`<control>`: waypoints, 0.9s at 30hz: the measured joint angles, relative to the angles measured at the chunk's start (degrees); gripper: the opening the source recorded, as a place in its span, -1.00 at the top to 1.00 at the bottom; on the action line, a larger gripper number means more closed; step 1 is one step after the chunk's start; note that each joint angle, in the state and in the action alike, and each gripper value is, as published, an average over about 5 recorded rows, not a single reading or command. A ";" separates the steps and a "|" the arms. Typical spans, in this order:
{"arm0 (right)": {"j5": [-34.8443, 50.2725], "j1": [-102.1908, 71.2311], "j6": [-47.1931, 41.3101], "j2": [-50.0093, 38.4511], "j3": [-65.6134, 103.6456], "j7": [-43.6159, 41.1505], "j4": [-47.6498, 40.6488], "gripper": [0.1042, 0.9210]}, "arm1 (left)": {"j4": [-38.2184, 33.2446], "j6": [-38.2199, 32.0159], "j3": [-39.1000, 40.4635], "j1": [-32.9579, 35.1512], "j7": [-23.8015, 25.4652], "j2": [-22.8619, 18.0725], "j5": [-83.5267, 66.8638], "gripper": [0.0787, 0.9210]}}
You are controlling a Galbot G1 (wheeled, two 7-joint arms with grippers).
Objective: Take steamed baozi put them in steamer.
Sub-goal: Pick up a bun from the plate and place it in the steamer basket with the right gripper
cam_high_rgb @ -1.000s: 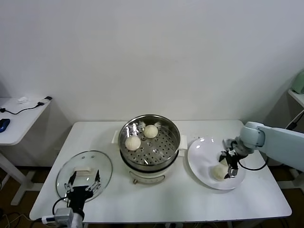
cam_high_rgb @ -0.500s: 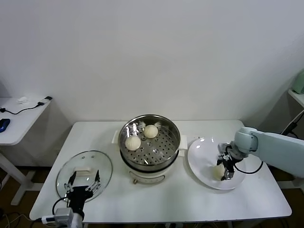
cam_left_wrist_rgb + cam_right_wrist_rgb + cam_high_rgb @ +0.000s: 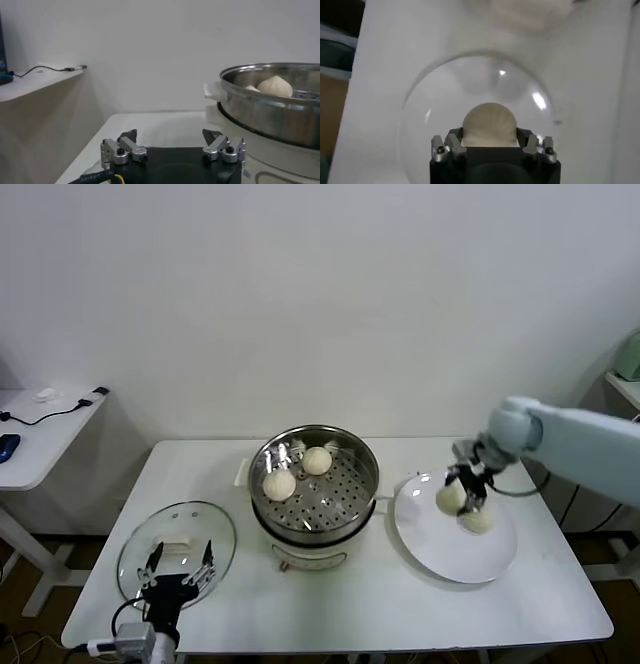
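So the head view gives the whole layout: a white rectangular table [image 3: 380,604] with the round shiny stainless-steel steamer basket [image 3: 314,481] sitting on its cream-white pot base in the middle, two pale cream-white round baozi already on the perforated floor [image 3: 279,484] [image 3: 317,460], a flat white round plate [image 3: 455,529] just to the robot's right of it, and a round clear glass lid with a white handle [image 3: 176,556] on the robot's left. The right gripper [image 3: 462,496] is up above the plate, clamped on a third pale bun [image 3: 449,499], and a fourth bun [image 3: 477,521] lies on the plate just beside and under it. The right wrist view is where the grip really shows: the dark fingers [image 3: 455,145] press both sides of the held bun [image 3: 489,123], with the plate [image 3: 420,130] below it looking like a glossy disc, though the fourth bun doesn't show up there at all. The left wrist view shows what the head view barely catches: the left gripper [image 3: 172,145] held well above the table's near edge over the lid, its fingers spread wide apart with nothing between them, and the steamer wall [image 3: 270,107] from the side with two buns [image 3: 274,86] poking above the rim, one of them only partly. Compared to a second ago, the right gripper was down on the plate around that bun with its fingers wide; now it has closed on it and lifted it off toward the steamer side. No brand names or writing I can read anywhere.
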 measured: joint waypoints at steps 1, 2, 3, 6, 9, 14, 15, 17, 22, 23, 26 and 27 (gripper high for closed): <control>0.24 1.77 1.25 1.17 0.10 -0.68 0.32 -0.45 | -0.17 0.01 0.03 0.07 0.00 0.00 0.02 -0.77; 0.44 3.41 2.45 2.38 0.22 -1.27 0.75 -0.45 | -0.33 0.02 0.06 0.13 0.00 -0.01 0.04 -0.77; 0.59 4.83 3.59 3.58 0.35 -1.76 1.28 -0.45 | -0.49 0.02 0.07 0.19 0.00 -0.02 0.07 -0.77; 0.65 8.13 6.83 7.26 0.62 -2.66 3.47 -0.45 | -0.92 0.07 -0.01 0.37 -0.01 -0.07 0.12 -0.77; -0.23 10.05 9.77 10.76 0.56 -2.90 6.11 -0.45 | -1.23 0.11 -0.25 0.61 -0.02 -0.07 0.11 -0.77; -3.59 10.87 14.25 16.05 -0.04 -2.30 10.02 -0.45 | -1.34 0.11 -0.65 0.69 -0.06 0.03 0.04 -0.77; -4.37 10.78 14.99 16.97 -0.17 -2.05 10.50 -0.45 | -1.35 0.12 -0.66 0.66 -0.07 0.02 0.02 -0.77; -5.97 10.34 16.33 18.83 -0.48 -1.44 11.24 -0.45 | -1.37 0.15 -0.67 0.58 -0.07 0.00 0.01 -0.77; -9.56 8.21 18.62 23.01 -1.47 0.26 11.81 -0.45 | -1.39 0.16 -0.82 0.48 -0.13 -0.03 -0.14 -0.77; -10.18 7.68 18.98 23.72 -1.66 0.58 11.70 -0.45 | -1.35 0.13 -0.90 0.48 -0.17 -0.02 -0.20 -0.77; -11.84 5.95 19.99 25.50 -2.10 1.45 10.88 -0.45 | -1.15 -0.01 -1.11 0.49 -0.29 0.05 -0.35 -0.77; -12.36 5.33 20.33 26.02 -2.19 1.72 10.48 -0.45 | -1.07 -0.06 -1.15 0.51 -0.31 0.10 -0.38 -0.77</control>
